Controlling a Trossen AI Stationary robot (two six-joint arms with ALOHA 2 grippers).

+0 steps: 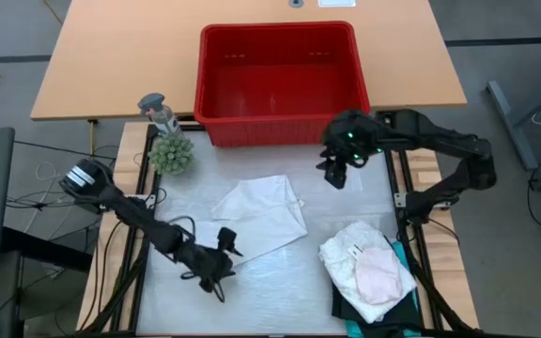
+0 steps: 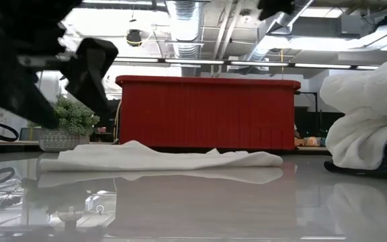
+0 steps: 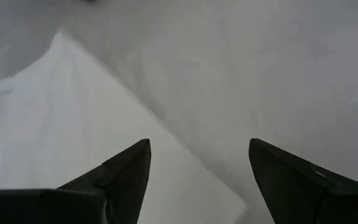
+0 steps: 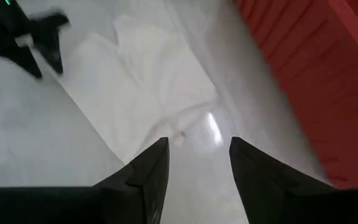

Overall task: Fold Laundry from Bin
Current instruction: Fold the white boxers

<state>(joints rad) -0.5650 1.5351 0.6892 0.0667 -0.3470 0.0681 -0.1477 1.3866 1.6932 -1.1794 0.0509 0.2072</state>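
Observation:
A white cloth [image 1: 263, 214] lies flat and folded on the table's middle [image 2: 160, 158], with one corner toward the near edge. My left gripper [image 1: 225, 242] stands open at that near corner, its fingers [image 3: 197, 144] astride the cloth's edge [image 3: 55, 124]; whether they touch it does not show. My right gripper [image 1: 334, 174] hangs open, high above the table between the cloth [image 4: 148, 81] and the red bin [image 1: 278, 28], with nothing between its fingers [image 4: 197, 142]. The bin [image 2: 207, 111] stands at the far edge with nothing in it. Folded laundry [image 1: 364, 268] is stacked at the near right.
The stack [image 2: 368, 114] has a white lacy top and a small pale cloth uppermost, with teal and black cloth beneath. A small potted plant [image 1: 171, 153] and a bottle with a grey top [image 1: 158, 111] stand at the far left. Bare table shows near the front edge.

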